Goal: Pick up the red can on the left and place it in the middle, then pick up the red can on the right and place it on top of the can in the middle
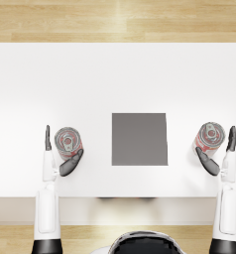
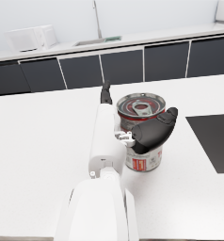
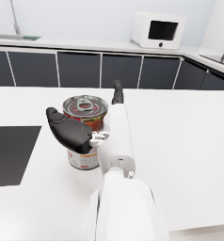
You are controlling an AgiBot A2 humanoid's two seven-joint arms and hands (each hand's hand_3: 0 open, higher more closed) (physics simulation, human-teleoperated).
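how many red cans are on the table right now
2. One red metal can with a silver pull-tab lid stands upright left of the dark grey square mat, beside the left hand. The other stands right of the mat, beside the right hand.

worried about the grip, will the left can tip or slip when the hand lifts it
The left can stands upright and flat on the table, so it should resist tipping. Its rigid metal body probably won't crush. The glossy label may be somewhat slippery, and the left hand looks spread beside it, not yet clamped.
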